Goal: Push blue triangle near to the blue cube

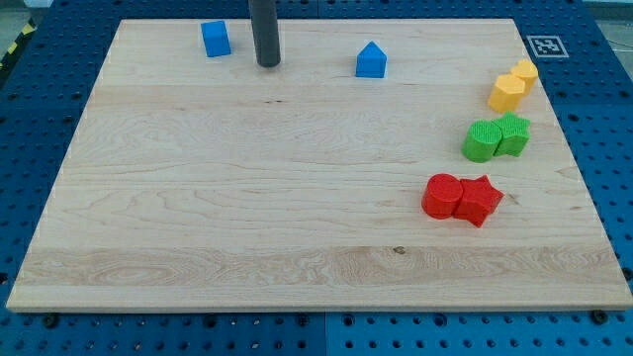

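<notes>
The blue cube sits near the view's top left on the wooden board. The blue triangle sits near the view's top, right of centre. My tip rests on the board between them, closer to the cube. It touches neither block.
At the view's right stand a yellow pair, a green cylinder with a green star, and a red cylinder with a red star. A marker tag lies off the board's top right corner.
</notes>
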